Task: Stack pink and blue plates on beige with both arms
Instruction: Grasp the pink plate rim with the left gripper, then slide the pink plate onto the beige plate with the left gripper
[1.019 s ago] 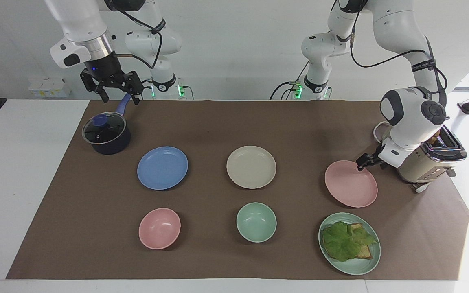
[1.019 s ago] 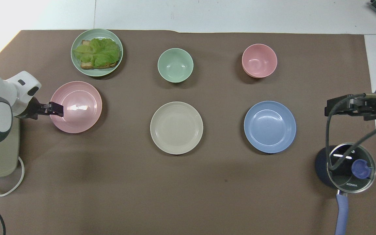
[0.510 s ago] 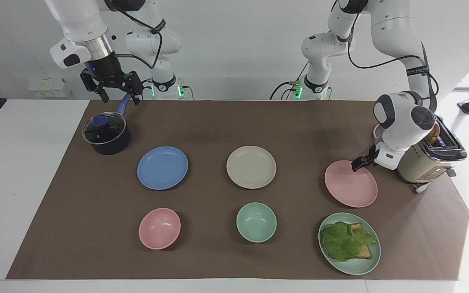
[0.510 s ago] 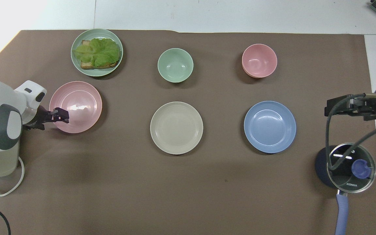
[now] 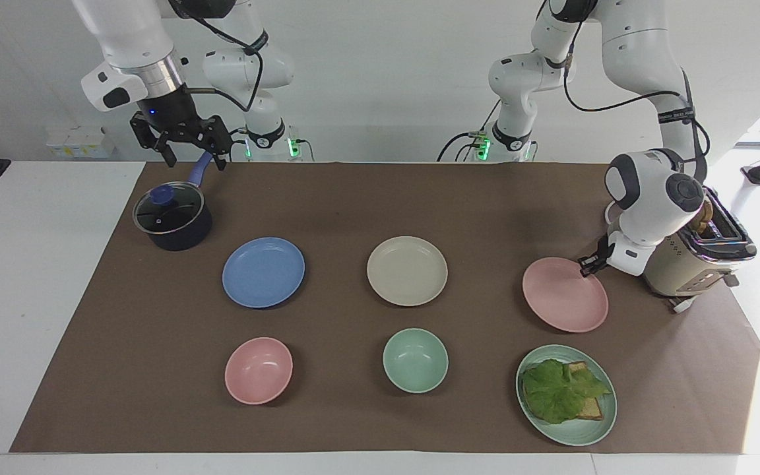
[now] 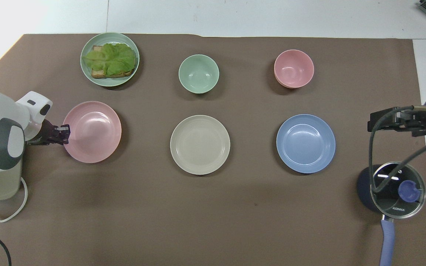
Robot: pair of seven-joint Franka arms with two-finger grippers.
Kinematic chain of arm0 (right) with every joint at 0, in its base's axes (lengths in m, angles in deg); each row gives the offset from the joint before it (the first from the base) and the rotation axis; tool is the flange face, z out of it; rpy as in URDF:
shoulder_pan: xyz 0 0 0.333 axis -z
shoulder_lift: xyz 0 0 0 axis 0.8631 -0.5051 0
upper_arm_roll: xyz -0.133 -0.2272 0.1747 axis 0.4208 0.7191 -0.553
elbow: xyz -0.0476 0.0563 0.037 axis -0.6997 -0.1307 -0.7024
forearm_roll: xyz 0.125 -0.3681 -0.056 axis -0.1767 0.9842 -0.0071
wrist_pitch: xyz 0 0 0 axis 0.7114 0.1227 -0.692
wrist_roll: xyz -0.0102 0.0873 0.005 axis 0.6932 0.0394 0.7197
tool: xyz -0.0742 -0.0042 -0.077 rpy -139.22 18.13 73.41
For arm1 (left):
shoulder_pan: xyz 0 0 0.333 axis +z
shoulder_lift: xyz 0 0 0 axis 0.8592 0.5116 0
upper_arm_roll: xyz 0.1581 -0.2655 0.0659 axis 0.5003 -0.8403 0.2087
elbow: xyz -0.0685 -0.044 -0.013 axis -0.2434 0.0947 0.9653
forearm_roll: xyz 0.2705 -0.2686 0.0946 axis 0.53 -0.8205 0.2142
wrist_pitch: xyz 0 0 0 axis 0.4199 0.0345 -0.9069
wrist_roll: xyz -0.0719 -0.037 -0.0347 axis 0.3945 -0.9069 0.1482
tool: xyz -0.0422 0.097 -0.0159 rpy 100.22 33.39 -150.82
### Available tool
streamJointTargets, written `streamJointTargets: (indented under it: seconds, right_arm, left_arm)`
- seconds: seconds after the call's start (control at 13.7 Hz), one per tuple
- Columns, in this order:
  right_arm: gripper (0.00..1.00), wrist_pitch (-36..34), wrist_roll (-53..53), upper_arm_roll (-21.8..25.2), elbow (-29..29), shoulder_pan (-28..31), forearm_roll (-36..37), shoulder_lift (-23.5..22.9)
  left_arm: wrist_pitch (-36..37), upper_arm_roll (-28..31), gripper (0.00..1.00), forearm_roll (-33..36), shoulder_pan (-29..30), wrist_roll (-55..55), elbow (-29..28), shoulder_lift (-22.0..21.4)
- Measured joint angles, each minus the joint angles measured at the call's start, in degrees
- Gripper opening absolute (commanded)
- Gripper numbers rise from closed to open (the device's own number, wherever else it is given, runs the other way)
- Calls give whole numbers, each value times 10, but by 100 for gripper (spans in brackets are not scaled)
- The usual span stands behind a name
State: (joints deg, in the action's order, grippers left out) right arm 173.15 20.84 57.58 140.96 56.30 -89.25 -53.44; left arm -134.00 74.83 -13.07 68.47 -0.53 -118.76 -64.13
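Note:
The pink plate is at the left arm's end of the table, beside the toaster. My left gripper is shut on the plate's rim at the toaster side. The beige plate lies in the middle of the brown mat. The blue plate lies beside it toward the right arm's end. My right gripper hangs open near the pot and holds nothing.
A dark pot with a glass lid stands beside the blue plate, nearer to the robots. A pink bowl, a green bowl and a green plate with lettuce and bread lie farther out. A cream toaster stands by the left arm.
My left gripper has closed on the pink plate's rim, and the plate has shifted a little toward the beige plate. The right arm has not moved.

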Motion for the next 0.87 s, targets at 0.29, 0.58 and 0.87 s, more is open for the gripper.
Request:
streamJointTargets:
  seconds: [0.29,0.58,0.87]
  right_arm:
    - [100,0,0,0,0,0,0,0]
    - [100,0,0,0,1,0,0,0]
    - [100,0,0,1,1,0,0,0]
  left_arm:
    - [136,-8,0,-1,0,0,69,-5]
    - [266,-27,0,-40,-11,1,139,-37]
    - [302,-39,0,-53,-128,75,134,-64]
